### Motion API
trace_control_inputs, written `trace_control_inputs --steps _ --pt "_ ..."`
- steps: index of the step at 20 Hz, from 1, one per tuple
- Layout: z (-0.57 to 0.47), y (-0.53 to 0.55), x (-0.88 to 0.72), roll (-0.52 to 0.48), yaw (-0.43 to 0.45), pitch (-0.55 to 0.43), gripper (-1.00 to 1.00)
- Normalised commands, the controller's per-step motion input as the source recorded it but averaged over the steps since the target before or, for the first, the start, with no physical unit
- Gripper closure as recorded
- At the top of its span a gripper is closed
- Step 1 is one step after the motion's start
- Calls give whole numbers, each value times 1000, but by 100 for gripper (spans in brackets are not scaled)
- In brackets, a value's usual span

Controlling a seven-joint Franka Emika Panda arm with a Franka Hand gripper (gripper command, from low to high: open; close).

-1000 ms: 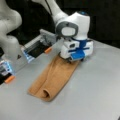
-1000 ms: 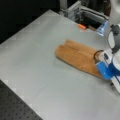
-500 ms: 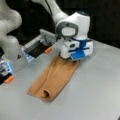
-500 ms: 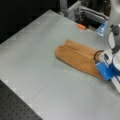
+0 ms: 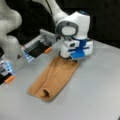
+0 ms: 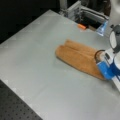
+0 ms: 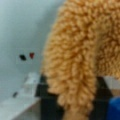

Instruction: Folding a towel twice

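Towel (image 5: 53, 78) folded once; gripper (image 5: 71, 58) clenched on its far end — best lifted with both layers pinched evenly.

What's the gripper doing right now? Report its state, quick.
Gripper: down at the far end of the tan terry cloth towel, which lies folded lengthwise on the grey table; jaws shut on towel.
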Motion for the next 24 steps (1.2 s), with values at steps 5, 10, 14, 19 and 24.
trace_control_inputs --steps 5,10,14,19,24 --pt "437 -288 -311 -43 214 187 100" --pt "417 -531 -298 96 292 241 100" --pt "367 -617 -279 184 314 207 100" --pt "289 -589 -266 266 325 187 100" --pt "200 -505 -266 241 249 106 100"
